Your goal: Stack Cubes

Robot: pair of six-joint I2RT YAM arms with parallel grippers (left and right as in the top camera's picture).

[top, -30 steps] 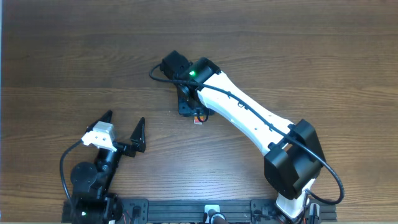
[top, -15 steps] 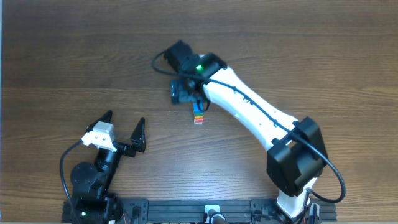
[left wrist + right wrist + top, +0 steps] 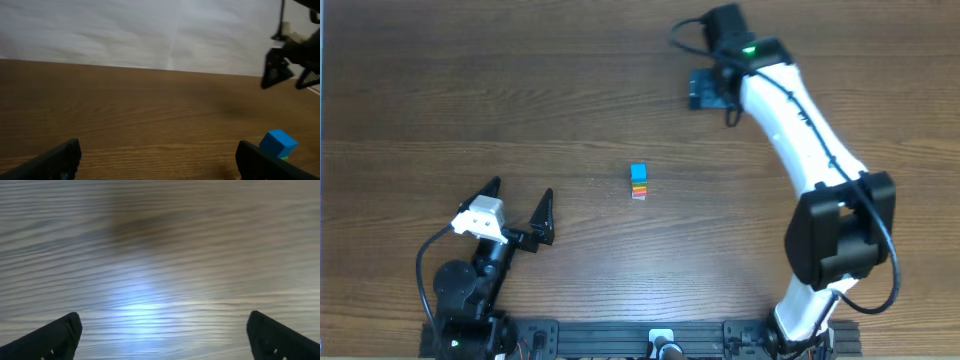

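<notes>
A stack of cubes (image 3: 639, 182) stands near the middle of the table, blue on top, then green, orange and red below. The blue top cube (image 3: 278, 143) also appears in the left wrist view. My right gripper (image 3: 708, 92) hangs open over bare wood at the far right, well away from the stack, with nothing between its fingers (image 3: 55, 335). My left gripper (image 3: 520, 207) rests open at the near left, its fingers (image 3: 50, 161) spread wide and holding nothing.
The wooden table (image 3: 470, 90) stretches wide around the stack. A pale wall (image 3: 150, 35) rises behind the table's far edge in the left wrist view, where the right arm's gripper (image 3: 292, 67) hangs at the far right.
The right gripper let go of the stack, rose and swung away to the far right. The stack now stands alone. The left arm has not moved.
</notes>
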